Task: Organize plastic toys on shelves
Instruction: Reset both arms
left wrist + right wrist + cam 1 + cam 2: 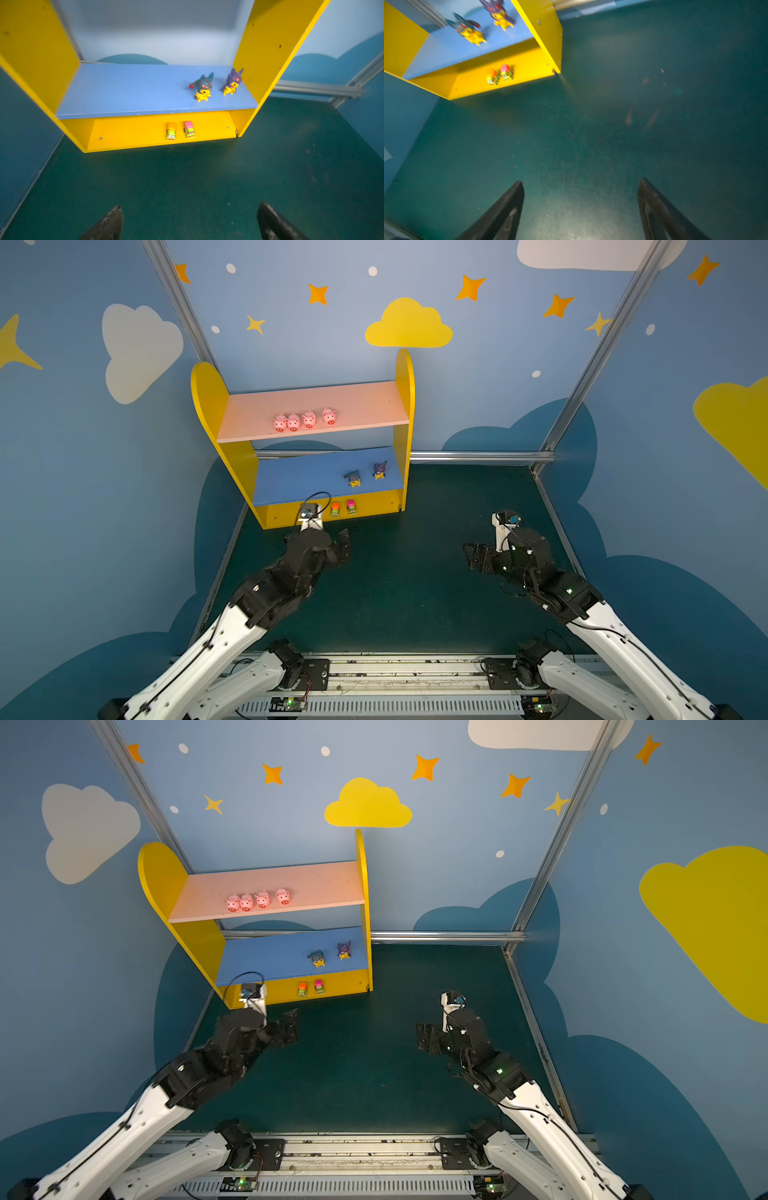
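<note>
The left gripper (190,206) and right gripper (581,181) are hanging, jaws apart, gripping nothing; wrist views are cutting off all but fingertips (112,220). On the shelves (210,402), four pigs (308,420) are occupying the pink board (365,406), two figures (203,88) the blue board (124,91), two cars (171,132), blurred, the yellow base (128,133).

Robot test booth, cloud-and-star painted walls (498,377)

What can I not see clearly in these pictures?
Pink pigs: in both top views only, too small for detail.
Yellow base: part hidden by the left wrist camera in both top views.
Green cars: blurred in right wrist view.
Left gripper: fingers cut off at the left wrist view's edge.
</note>
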Controlling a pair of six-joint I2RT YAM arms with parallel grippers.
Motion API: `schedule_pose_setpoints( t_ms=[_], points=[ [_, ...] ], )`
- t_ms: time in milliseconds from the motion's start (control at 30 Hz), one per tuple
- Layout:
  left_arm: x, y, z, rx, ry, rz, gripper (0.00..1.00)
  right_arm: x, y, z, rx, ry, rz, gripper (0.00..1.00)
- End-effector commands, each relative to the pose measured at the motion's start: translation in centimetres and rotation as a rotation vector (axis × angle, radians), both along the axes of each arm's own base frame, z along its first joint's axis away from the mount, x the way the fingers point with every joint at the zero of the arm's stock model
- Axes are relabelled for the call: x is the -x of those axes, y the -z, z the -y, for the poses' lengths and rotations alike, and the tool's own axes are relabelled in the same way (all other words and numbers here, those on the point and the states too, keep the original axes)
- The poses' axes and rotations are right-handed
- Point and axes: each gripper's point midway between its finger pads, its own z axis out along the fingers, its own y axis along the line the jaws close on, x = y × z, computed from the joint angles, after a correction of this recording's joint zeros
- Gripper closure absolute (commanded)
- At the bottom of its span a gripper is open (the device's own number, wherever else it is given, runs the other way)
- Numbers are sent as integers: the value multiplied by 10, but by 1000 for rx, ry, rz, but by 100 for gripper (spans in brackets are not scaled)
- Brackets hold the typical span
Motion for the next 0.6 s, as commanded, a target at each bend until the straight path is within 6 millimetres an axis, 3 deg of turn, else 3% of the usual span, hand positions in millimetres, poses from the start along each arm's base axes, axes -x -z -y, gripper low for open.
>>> schedule_pose_setpoints(
  t_ms=[0,100,167,367,567],
  points=[
    [6,14,-30,8,-146,41,0,0,20,10,50,42,-33,16],
    [17,26,-63,4,-314,77,0,-1,36,16,101,62,-56,16],
    [17,35,-74,-50,-367,99,0,-4,45,18,126,68,-62,13],
    [-4,63,-77,-160,-414,106,0,-13,69,20,223,67,-119,12],
    [-33,96,-84,-79,-383,103,0,-21,88,28,263,75,-104,11]
  ],
)
